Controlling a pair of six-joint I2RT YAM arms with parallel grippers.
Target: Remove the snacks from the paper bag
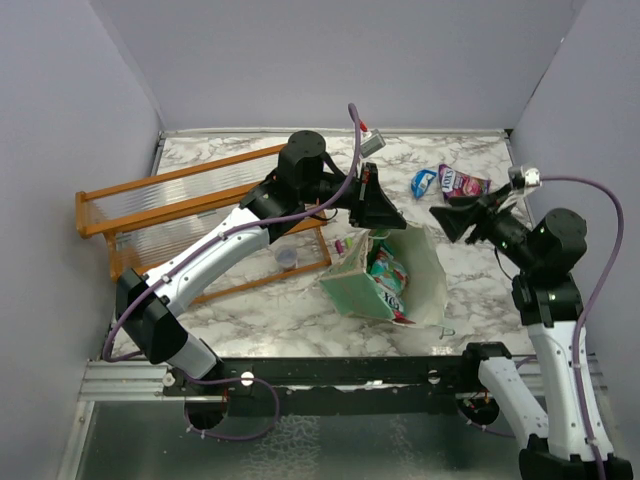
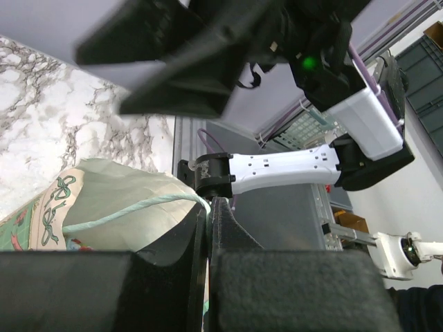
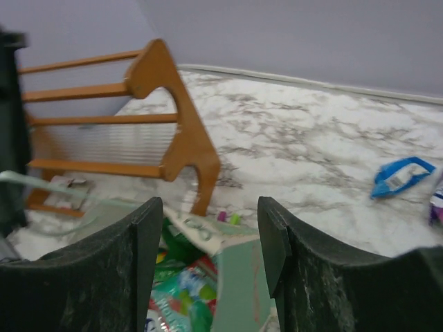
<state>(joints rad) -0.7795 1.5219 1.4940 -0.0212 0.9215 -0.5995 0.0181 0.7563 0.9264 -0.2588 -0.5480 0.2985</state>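
The mint-green paper bag [image 1: 350,285] stands open at mid-table, with green and red-pink packets [image 1: 388,275] inside. My left gripper [image 1: 378,212] is above the bag's far rim, shut on its thin string handle [image 2: 131,211], with the bag's wall [image 2: 118,194] just below. My right gripper [image 1: 452,218] is open and empty, hovering right of the bag mouth. It points nearly level across the bag [image 3: 277,290] mouth, with the packets inside [image 3: 183,294] low in its view. A blue packet [image 1: 424,181] and a purple packet [image 1: 462,183] lie on the table at the far right. The blue packet also shows in the right wrist view [image 3: 401,176].
An orange wooden rack [image 1: 190,220] lies left of the bag and also shows in the right wrist view [image 3: 169,131]. A small cup [image 1: 287,257] sits by the rack. Pink and green marker pens [image 3: 228,218] lie behind the bag. Grey walls enclose the marble table [image 1: 250,310].
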